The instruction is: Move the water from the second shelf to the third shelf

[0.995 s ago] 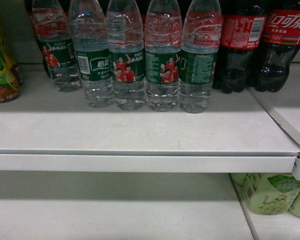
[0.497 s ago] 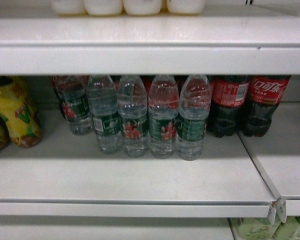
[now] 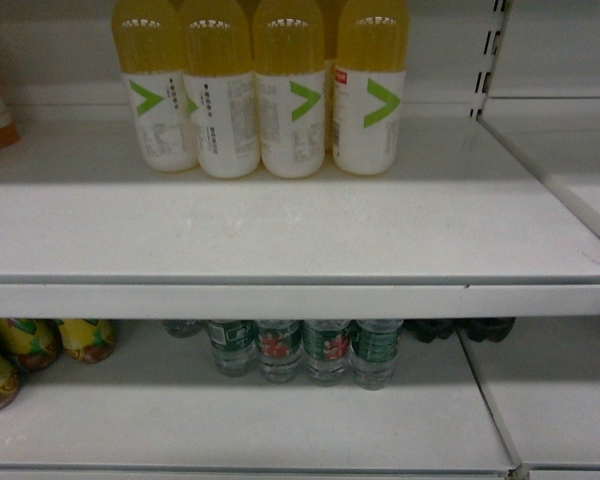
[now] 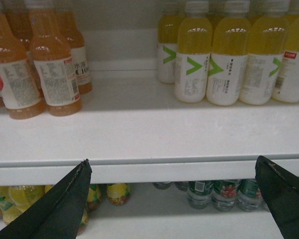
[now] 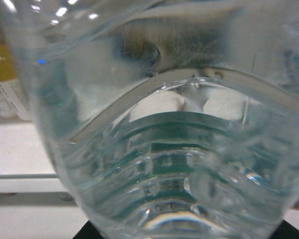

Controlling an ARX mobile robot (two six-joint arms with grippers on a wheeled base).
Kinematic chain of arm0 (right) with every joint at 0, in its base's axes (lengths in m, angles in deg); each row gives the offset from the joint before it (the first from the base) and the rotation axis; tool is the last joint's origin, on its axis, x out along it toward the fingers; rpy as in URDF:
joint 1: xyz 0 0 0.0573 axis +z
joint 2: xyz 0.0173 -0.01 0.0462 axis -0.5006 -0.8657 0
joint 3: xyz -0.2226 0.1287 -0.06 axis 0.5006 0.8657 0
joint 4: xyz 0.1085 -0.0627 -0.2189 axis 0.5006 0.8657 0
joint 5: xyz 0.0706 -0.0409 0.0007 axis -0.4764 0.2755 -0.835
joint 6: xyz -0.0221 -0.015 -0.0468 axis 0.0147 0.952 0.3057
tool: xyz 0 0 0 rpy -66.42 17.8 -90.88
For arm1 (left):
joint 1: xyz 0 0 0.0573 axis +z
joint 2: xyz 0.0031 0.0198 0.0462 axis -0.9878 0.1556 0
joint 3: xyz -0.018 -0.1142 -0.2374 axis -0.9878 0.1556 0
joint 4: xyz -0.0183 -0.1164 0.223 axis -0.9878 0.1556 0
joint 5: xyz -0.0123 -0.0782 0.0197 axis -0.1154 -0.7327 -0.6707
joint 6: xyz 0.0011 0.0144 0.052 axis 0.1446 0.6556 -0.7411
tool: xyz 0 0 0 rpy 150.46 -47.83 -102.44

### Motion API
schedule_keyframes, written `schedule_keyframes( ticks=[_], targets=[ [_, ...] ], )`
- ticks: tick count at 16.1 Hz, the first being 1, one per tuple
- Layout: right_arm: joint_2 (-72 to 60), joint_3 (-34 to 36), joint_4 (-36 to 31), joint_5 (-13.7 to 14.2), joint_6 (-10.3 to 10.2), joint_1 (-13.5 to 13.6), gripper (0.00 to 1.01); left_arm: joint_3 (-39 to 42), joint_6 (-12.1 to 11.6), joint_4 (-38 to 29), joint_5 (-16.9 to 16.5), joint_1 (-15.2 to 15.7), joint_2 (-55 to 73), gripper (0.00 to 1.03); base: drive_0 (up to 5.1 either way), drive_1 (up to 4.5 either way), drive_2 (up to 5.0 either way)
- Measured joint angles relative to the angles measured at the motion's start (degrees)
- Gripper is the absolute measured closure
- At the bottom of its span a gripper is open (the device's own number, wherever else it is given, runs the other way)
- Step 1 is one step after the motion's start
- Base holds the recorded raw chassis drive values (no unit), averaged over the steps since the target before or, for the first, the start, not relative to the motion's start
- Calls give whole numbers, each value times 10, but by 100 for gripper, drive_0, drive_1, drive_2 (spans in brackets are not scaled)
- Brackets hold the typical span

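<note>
A clear ribbed water bottle (image 5: 164, 139) fills the right wrist view, and my right gripper (image 5: 187, 234) is shut on it, with only dark finger corners showing at the bottom edge. Several more water bottles (image 3: 305, 350) with green labels stand on the second shelf (image 3: 230, 430), low in the head view and also at the lower right of the left wrist view (image 4: 224, 191). Above them lies the third shelf (image 3: 300, 235) with its thick front edge. My left gripper (image 4: 172, 162) hangs open in front of that edge, holding nothing. Neither gripper shows in the head view.
Yellow juice bottles (image 3: 260, 90) with white labels stand at the back of the third shelf. Orange drink bottles (image 4: 45, 69) stand to their left. Yellow-labelled bottles (image 3: 30, 345) and dark cola bottles (image 3: 460, 328) flank the water. A slotted upright (image 3: 488, 60) borders a neighbouring shelf (image 3: 570, 180).
The head view has climbed from the second shelf to the third. The water bottles have dropped from the top of the view to the bottom, and the yellow juice bottles have come into sight.
</note>
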Motion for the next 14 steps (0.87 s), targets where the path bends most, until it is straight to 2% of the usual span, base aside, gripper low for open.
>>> schedule_keyframes(
  ticks=[8, 14],
  targets=[
    [0, -1, 0, 0, -2, 0, 62, 0, 0, 0, 0, 0, 0, 5, 0, 0, 0],
    [0, 0, 1, 2, -2, -3, 62, 0, 0, 0, 0, 0, 0, 5, -394, 74, 347]
  ],
)
